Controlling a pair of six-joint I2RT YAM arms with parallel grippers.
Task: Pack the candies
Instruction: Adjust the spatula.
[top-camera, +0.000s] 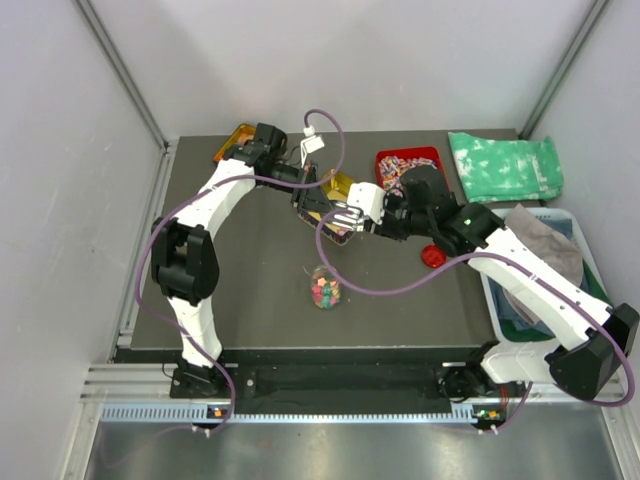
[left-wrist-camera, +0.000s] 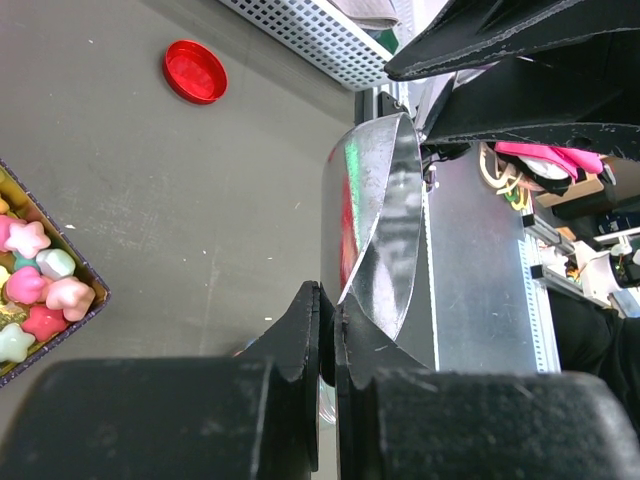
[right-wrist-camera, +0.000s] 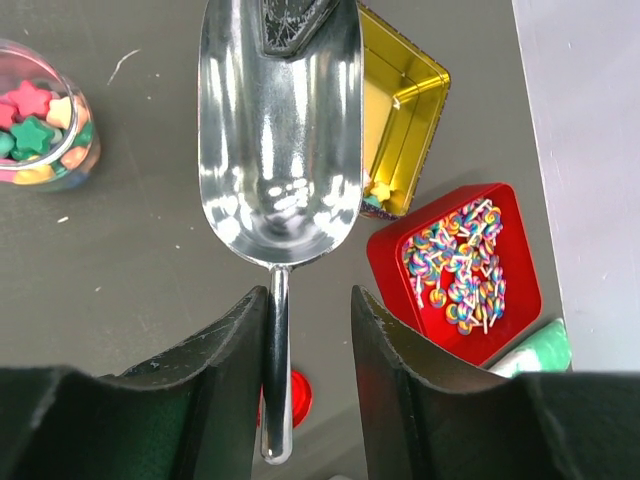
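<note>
Over the table (top-camera: 250, 290), your left gripper (left-wrist-camera: 328, 305) clamps the scoop (left-wrist-camera: 375, 220) rim; your right gripper (right-wrist-camera: 310, 305) sits spread apart, straddling its handle.

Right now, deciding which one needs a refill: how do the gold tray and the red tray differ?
The gold tray shows mostly bare, shiny floor, with star candies heaped at one end. The red tray is strewn with striped sweets and lies clear of the scoop. Both are shallow and open.

The candies (right-wrist-camera: 30, 115) are pink, red, green and yellow. The scoop (right-wrist-camera: 280, 130) is mirror silver and the lid (left-wrist-camera: 195, 71) is red. The red tray (right-wrist-camera: 392, 248) has rainbow-swirled sweets (right-wrist-camera: 460, 265). The tin (right-wrist-camera: 400, 110) is gold, the cloth (top-camera: 505, 165) green mottled white, and the table (top-camera: 250, 285) dark grey.
</note>
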